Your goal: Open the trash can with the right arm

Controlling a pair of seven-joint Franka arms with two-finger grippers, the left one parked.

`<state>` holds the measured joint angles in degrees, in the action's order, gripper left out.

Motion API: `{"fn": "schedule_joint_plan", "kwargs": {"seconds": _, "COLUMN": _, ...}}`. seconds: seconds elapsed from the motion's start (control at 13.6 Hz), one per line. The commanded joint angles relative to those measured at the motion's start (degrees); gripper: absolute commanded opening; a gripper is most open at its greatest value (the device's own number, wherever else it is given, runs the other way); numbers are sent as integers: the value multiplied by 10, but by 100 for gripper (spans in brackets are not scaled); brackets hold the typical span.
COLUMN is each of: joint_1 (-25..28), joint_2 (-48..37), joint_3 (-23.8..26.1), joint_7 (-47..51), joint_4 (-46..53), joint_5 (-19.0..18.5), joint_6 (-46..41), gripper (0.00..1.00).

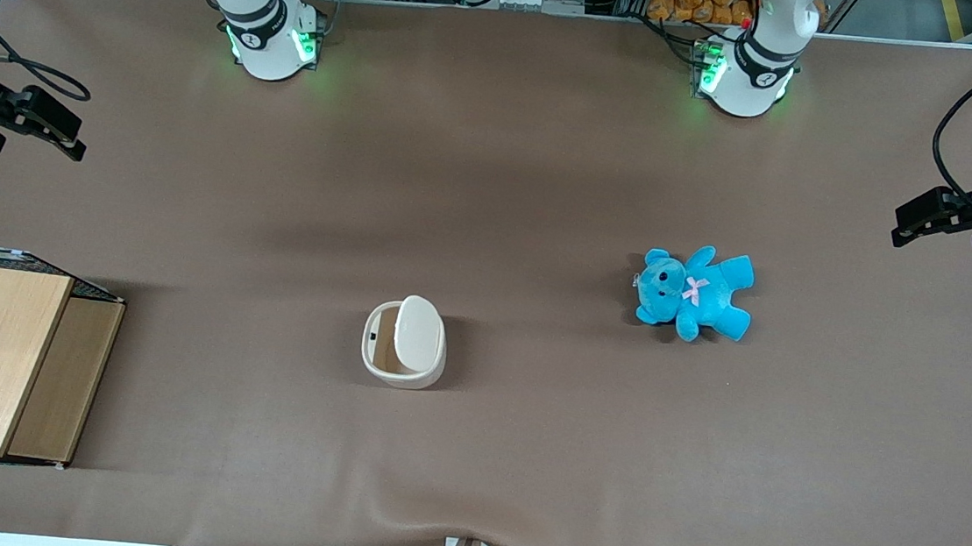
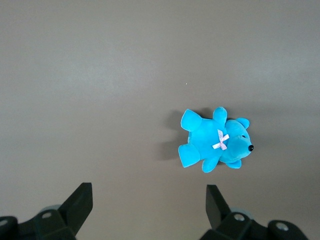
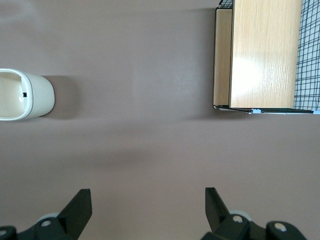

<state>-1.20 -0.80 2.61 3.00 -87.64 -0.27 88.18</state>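
trash can (image 1: 404,342) lid raised; gripper (image 3: 145,205) spread, apart.

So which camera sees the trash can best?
The front view: it shows the whole trash can, with its lid standing open. The right wrist view catches only one end of it, cut off at the picture's edge; the left wrist view misses it. The gripper is open, far off toward the working arm's end.

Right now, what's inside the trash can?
The trash can shows only bare cream wall; its raised lid hides the rest. The open gripper hangs apart, toward the working arm's end.
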Motion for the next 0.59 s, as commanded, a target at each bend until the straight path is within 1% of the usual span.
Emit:
{"fn": "schedule_joint_plan", "kwargs": {"seconds": 0.0, "joint_1": 6, "joint_2": 4, "joint_3": -2, "joint_7": -3, "joint_4": 10, "joint_5": -2, "joint_6": -3, "gripper": 100}}
{"fn": "schedule_joint_plan", "kwargs": {"seconds": 0.51, "joint_1": 7, "joint_2": 5, "joint_3": -2, "joint_7": -5, "joint_4": 9, "joint_5": -1, "joint_6": -1, "gripper": 100}}
